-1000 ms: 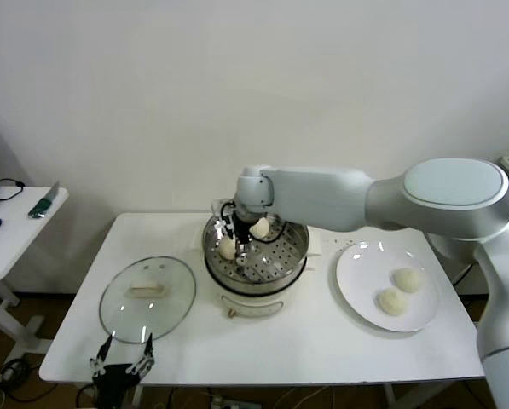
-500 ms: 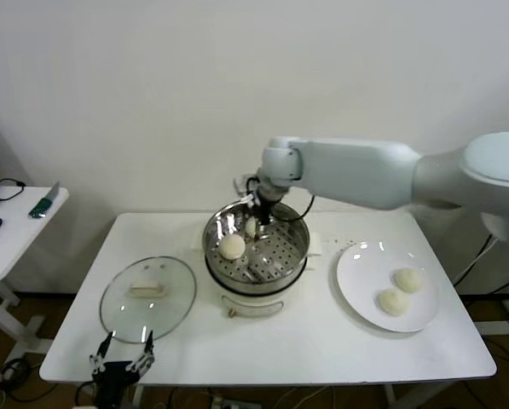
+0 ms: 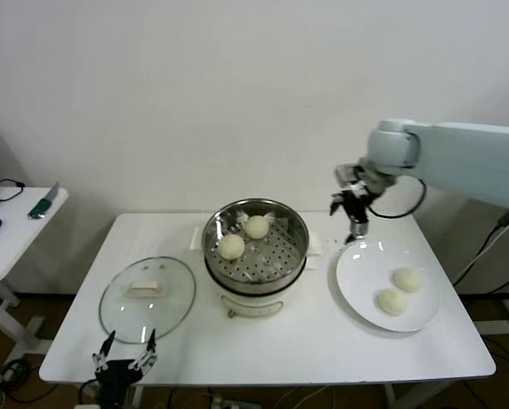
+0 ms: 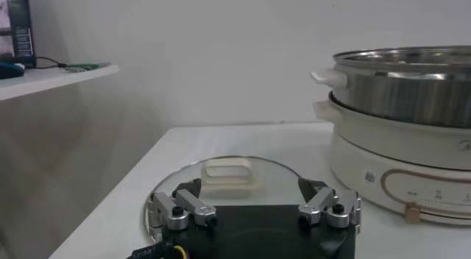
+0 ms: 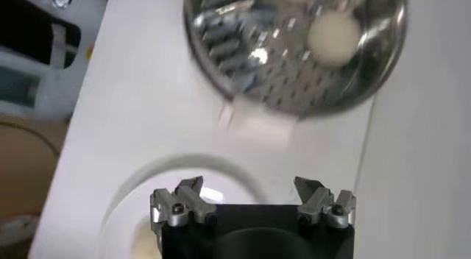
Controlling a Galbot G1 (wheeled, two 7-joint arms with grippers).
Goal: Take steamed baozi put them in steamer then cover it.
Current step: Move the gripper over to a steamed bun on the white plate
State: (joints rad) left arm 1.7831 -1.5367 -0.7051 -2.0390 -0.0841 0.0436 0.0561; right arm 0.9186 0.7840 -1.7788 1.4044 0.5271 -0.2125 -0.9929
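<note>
Right end effector (image 3: 355, 213) released and empty above the plate (image 3: 356, 285) rim; two steamed baozi (image 3: 401, 290) lie nearby on it, two in the steamer (image 3: 256, 252).

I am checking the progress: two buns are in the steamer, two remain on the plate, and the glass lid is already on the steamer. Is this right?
Not quite. In the head view the lid lies on the table beside the steamer, which is uncovered. The rest holds: two buns inside, two on the plate.

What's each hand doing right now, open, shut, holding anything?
Left hand: open, empty, parked low by the glass lid.
Right hand: open, empty, above the plate's far edge.
</note>
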